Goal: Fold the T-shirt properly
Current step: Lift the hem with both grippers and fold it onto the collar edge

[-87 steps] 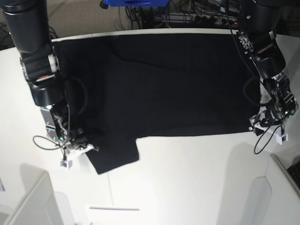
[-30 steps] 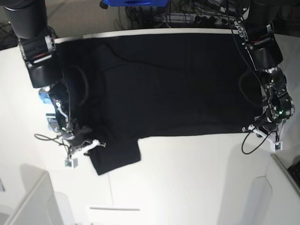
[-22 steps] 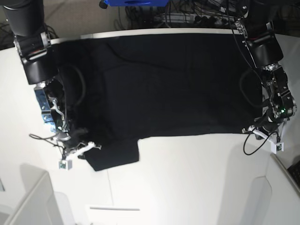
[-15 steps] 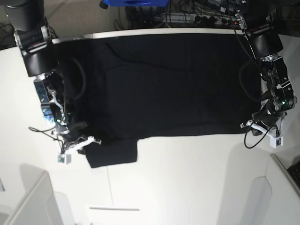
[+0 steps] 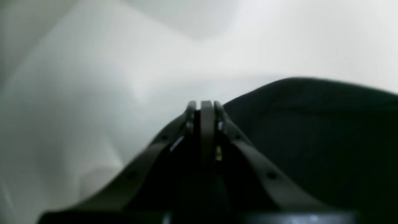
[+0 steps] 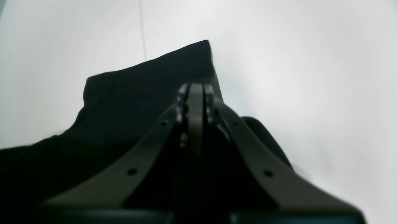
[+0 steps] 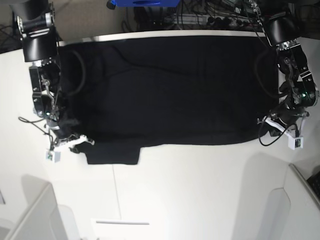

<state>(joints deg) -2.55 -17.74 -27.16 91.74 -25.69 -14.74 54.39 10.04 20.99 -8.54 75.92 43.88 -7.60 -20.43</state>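
Note:
The black T-shirt (image 7: 175, 90) lies spread on the white table (image 7: 200, 190), plain side up, with one short sleeve (image 7: 112, 154) sticking out toward the front left. My right gripper (image 7: 80, 141) is at the shirt's front left edge beside that sleeve. In the right wrist view its fingers (image 6: 196, 88) are pressed together with black cloth (image 6: 140, 93) at and under them. My left gripper (image 7: 265, 124) is at the shirt's front right corner. In the left wrist view its fingers (image 5: 203, 104) are together at the edge of the cloth (image 5: 311, 124).
White bin walls stand at the front left (image 7: 30, 215) and front right (image 7: 300, 200). A thin white strip (image 7: 122, 222) lies on the table near the front. Cables and a blue object (image 7: 142, 2) sit behind the table's far edge.
My right gripper has moved left and back, dragging the sleeve side with it; the sleeve now lies straight instead of slanted. My left gripper has shifted slightly back. The front hem now bows slightly.

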